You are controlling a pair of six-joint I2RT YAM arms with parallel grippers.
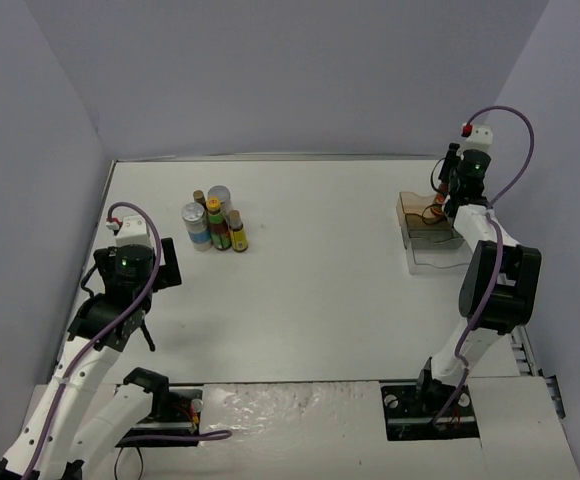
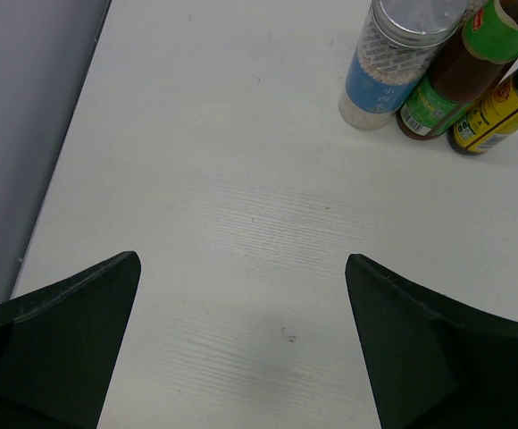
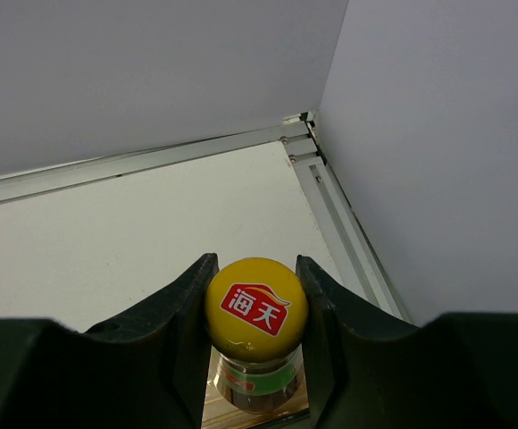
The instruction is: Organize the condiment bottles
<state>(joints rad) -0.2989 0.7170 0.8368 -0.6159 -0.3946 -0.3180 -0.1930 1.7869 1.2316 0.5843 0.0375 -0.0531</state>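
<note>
Five condiment bottles stand bunched at the back left: two silver-topped cylinders (image 1: 196, 225) (image 1: 218, 197) and three brown sauce bottles (image 1: 214, 222) (image 1: 236, 232) (image 1: 199, 198). My left gripper (image 1: 148, 268) is open and empty, high over the table, near and to the left of them. Its view shows one cylinder (image 2: 393, 54), a green-labelled bottle (image 2: 460, 71) and a yellow-labelled bottle (image 2: 500, 107) at the top right. My right gripper (image 1: 442, 195) (image 3: 256, 299) is shut on the yellow cap of a brown sauce bottle (image 3: 256, 308), upright over the wooden block (image 3: 241, 413) in the clear tray (image 1: 440, 250).
Purple-grey walls close in the table on the left, back and right. The tray sits near the right wall and a metal rail (image 3: 339, 223) along the table edge. Bare white table (image 1: 320, 260) lies between the bottle group and the tray.
</note>
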